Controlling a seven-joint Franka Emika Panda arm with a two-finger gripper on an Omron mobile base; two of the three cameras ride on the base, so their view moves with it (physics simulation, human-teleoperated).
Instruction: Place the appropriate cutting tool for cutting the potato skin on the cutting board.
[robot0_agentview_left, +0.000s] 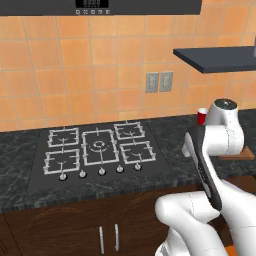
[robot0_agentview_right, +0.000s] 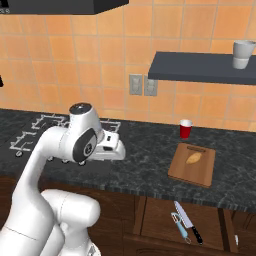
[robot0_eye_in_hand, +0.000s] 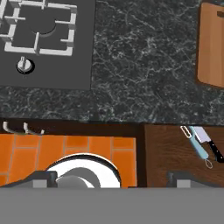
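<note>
The peeler (robot0_eye_in_hand: 195, 144) (robot0_agentview_right: 181, 226), with a pale head and a light-blue handle, lies in an open wooden drawer (robot0_eye_in_hand: 170, 157) below the counter, right beside a straight knife (robot0_eye_in_hand: 208, 142) (robot0_agentview_right: 188, 222). The brown cutting board (robot0_agentview_right: 192, 170) (robot0_eye_in_hand: 212, 48) sits on the dark counter to the right, with the small yellowish potato (robot0_agentview_right: 194, 158) lying on it. My gripper (robot0_eye_in_hand: 113, 181) hangs above the counter's front edge, left of the drawer and well apart from the peeler. It looks straight down, its fingertips (robot0_eye_in_hand: 41, 179) stand wide apart, and nothing is between them.
A gas stove (robot0_agentview_left: 97, 147) (robot0_eye_in_hand: 43, 35) takes up the counter's left part. A red cup (robot0_agentview_right: 185, 128) (robot0_agentview_left: 201, 117) stands behind the board. A dark wall shelf (robot0_agentview_right: 205, 67) above the board carries a white mug (robot0_agentview_right: 243, 54).
</note>
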